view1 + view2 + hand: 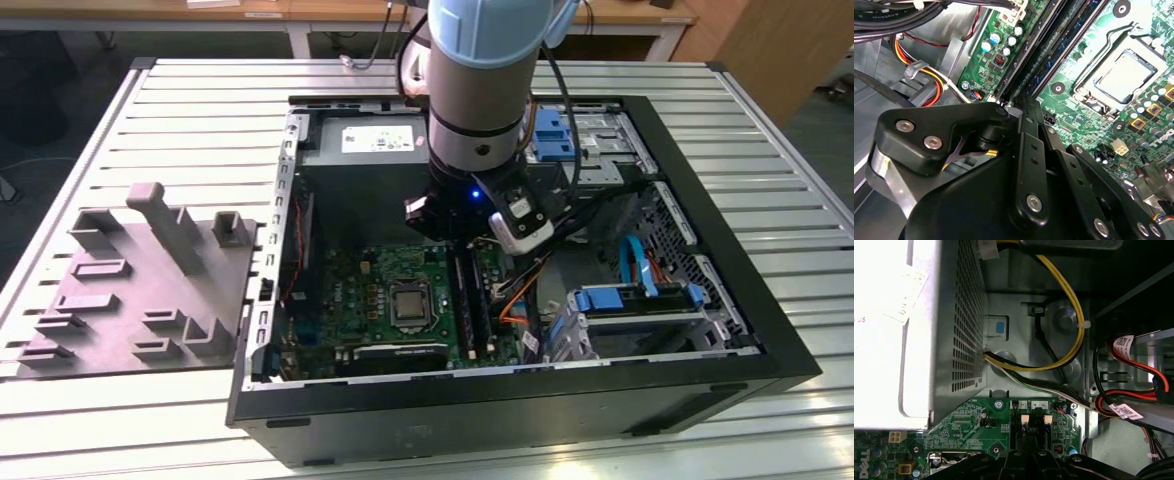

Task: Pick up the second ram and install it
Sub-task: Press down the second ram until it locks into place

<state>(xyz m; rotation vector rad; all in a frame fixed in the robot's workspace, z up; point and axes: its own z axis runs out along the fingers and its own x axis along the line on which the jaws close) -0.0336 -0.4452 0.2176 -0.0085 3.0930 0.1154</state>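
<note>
motherboard (400, 290) green | case (747, 330) black | fixture (134, 290) grey | hand (1026, 107) black

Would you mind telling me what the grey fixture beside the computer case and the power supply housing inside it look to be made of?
The grey fixture looks like moulded or printed plastic: matte, uniform grey, with blocky posts and no shine, though I cannot be sure. The power supply housing looks like bare sheet metal: silvery-grey, with a punched grid of vent holes and a folded edge. The computer case rim looks like black-painted metal or plastic; which one stays open.

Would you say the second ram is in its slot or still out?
In its slot, apparently: the ram lies along the motherboard slots beneath the gripper; whether it is latched, cannot tell.
</note>
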